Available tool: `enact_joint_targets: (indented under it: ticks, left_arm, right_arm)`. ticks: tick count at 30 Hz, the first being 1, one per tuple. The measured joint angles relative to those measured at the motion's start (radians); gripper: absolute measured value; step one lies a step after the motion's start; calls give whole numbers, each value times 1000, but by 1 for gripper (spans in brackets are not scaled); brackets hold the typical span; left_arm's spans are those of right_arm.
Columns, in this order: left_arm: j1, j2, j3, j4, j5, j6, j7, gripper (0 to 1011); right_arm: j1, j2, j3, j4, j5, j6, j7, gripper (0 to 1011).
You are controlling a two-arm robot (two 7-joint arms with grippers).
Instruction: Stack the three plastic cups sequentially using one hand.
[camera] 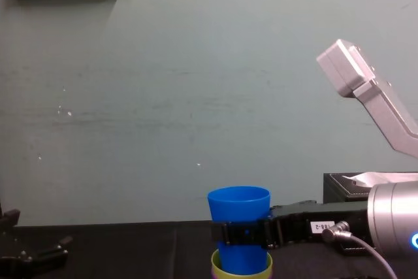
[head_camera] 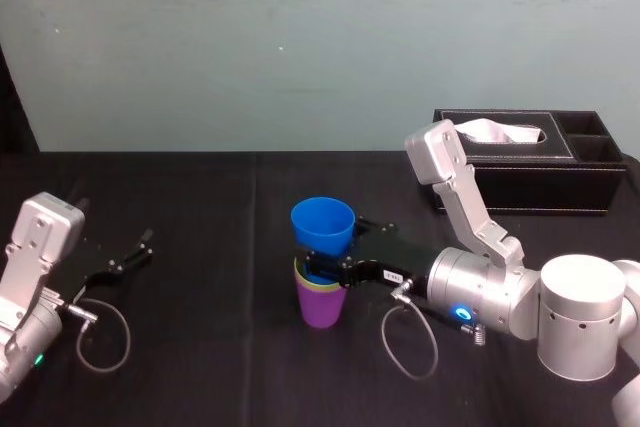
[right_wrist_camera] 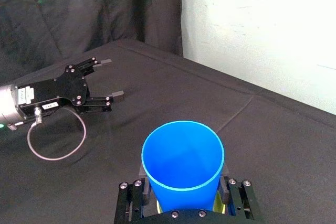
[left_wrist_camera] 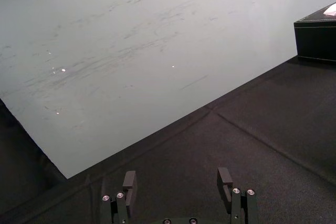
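A blue cup (head_camera: 322, 222) stands upright with its lower part sunk into a yellow-green cup (head_camera: 314, 285). That cup is nested in a purple cup (head_camera: 322, 309) standing at mid-table. My right gripper (head_camera: 335, 245) reaches in from the right and is shut on the blue cup (right_wrist_camera: 182, 161), one finger on each side of it. From the side, the blue cup (camera: 239, 217) rises well above the yellow-green rim (camera: 241, 270), with the right gripper (camera: 245, 233) across its middle. My left gripper (head_camera: 140, 250) rests open at the table's left, away from the cups.
A black tissue box (head_camera: 530, 162) sits at the back right, behind the right arm's elbow. A grey cable hangs in a loop from each wrist. The left gripper (left_wrist_camera: 177, 174) faces bare black cloth and the pale wall.
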Motion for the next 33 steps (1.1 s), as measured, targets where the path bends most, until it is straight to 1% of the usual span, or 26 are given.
enact_joint_targets:
  ticks: [4, 11, 13, 14, 15, 22, 25, 29, 30, 31, 32, 33]
  left_arm:
    - [0, 0, 0, 0, 0, 0, 0, 1000]
    - [0, 0, 0, 0, 0, 0, 0, 1000]
    - [0, 0, 0, 0, 0, 0, 0, 1000]
    - [0, 0, 0, 0, 0, 0, 0, 1000]
    - [0, 0, 0, 0, 0, 0, 0, 1000]
    - [0, 0, 0, 0, 0, 0, 0, 1000]
    - [0, 0, 0, 0, 0, 0, 0, 1000]
    - [0, 0, 0, 0, 0, 0, 0, 1000]
    - [0, 0, 0, 0, 0, 0, 0, 1000]
    - [0, 0, 0, 0, 0, 0, 0, 1000]
    - [0, 0, 0, 0, 0, 0, 0, 1000]
    - [0, 0, 0, 0, 0, 0, 0, 1000]
  right_arm:
    - [0, 0, 0, 0, 0, 1, 0, 734]
    - [0, 0, 1, -1, -1, 2, 0, 913]
    - [-1, 0, 1, -1, -1, 2, 0, 947]
    - [-1, 0, 1, -2, -1, 2, 0, 990]
    - [-1, 0, 1, -2, -1, 2, 0, 1000]
    - [-3, 1, 2, -5, -1, 0, 0, 1003]
    - [-12, 7, 7, -18, -2, -19, -1, 1003]
    - [-38, 13, 27, -46, -3, -56, -21, 1003]
    - [-38, 13, 27, -46, -3, -56, -21, 1003]
    - [-57, 17, 41, -65, -4, -77, -37, 1003]
    - [-57, 17, 41, -65, -4, -77, -37, 1003]
    - [-72, 19, 52, -80, -5, -89, -52, 1003]
